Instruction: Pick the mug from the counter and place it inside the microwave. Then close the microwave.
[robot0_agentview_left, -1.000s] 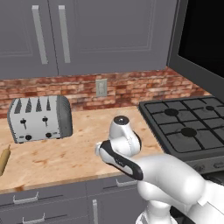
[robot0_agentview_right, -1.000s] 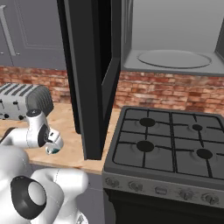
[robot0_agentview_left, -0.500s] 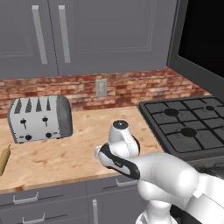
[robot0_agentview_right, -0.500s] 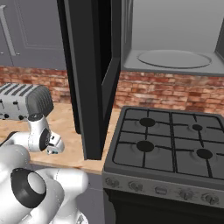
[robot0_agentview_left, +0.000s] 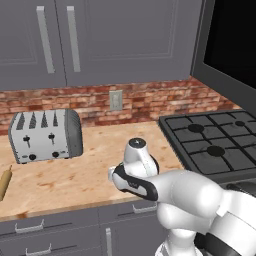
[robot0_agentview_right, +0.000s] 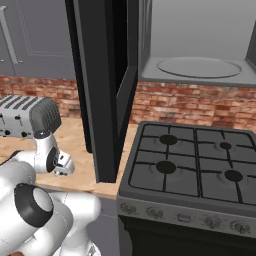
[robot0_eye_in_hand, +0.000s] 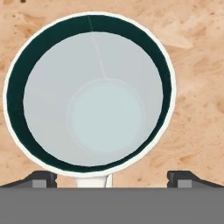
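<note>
Arm poised at the mug, microwave door standing open

The microwave (robot0_agentview_right: 195, 45) hung open over the stove (robot0_agentview_right: 185, 165), its door (robot0_agentview_right: 107, 85) swung out and its turntable bare; judging by this, the pick was the step in hand. The mug (robot0_eye_in_hand: 89, 98) stood upright on the bench (robot0_agentview_left: 60, 175), seen straight down its mouth, with the tool (robot0_eye_in_hand: 111, 178) spread wide around its handle and gripping nothing. The next move likely called for a close on the handle, then a lift. In both base views the arm hid the mug, its handle was cut off low in the hand view, and the tool's exact height was hard to judge.
</note>
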